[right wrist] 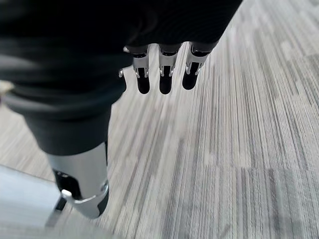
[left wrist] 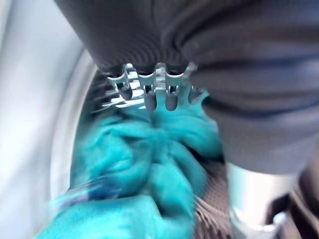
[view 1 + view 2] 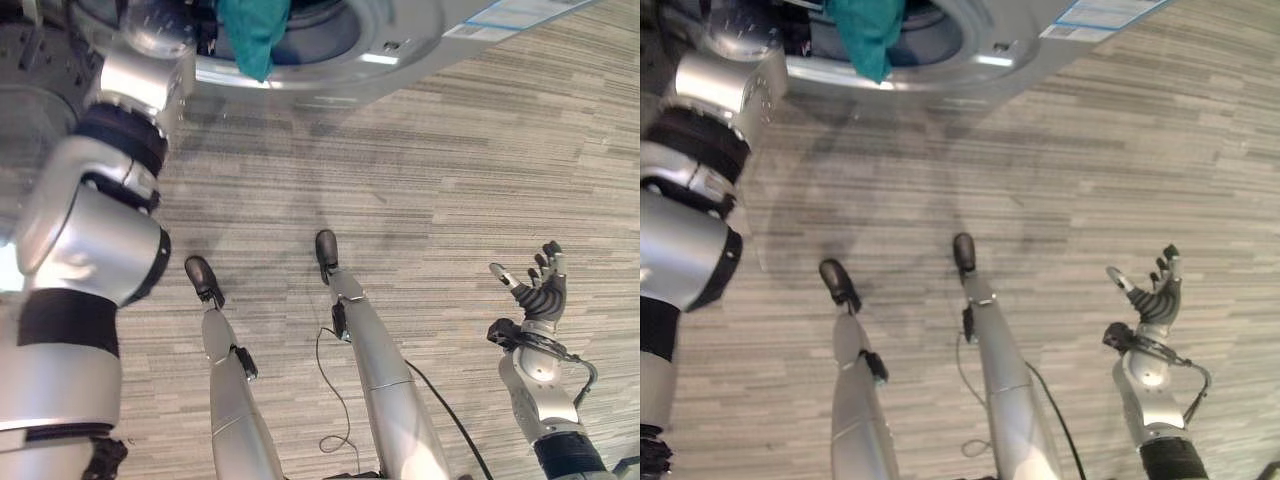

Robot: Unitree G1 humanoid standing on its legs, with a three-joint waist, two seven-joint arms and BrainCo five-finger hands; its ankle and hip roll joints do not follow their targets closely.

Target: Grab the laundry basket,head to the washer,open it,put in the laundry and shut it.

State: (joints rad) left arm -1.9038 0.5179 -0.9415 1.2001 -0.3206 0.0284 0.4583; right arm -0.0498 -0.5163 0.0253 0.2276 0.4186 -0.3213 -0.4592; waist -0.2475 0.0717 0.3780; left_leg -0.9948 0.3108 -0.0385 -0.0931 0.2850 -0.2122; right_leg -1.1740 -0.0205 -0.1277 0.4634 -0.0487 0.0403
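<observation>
Overhead, one teal cloth (image 3: 253, 35) hangs from one washer (image 3: 400, 45).

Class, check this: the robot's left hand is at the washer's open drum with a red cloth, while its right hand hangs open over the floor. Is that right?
One detail is wrong: the cloth is teal, not red, as the left wrist view shows beyond the left hand. The washer drum is open, and the right hand hangs open over the floor.

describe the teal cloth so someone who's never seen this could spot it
Find the washer along the far edge of the striped grey floor, its round opening facing the robot. The teal cloth hangs over the opening's lower rim, beside the left hand. It is the one bright-coloured thing among grey and silver.
</observation>
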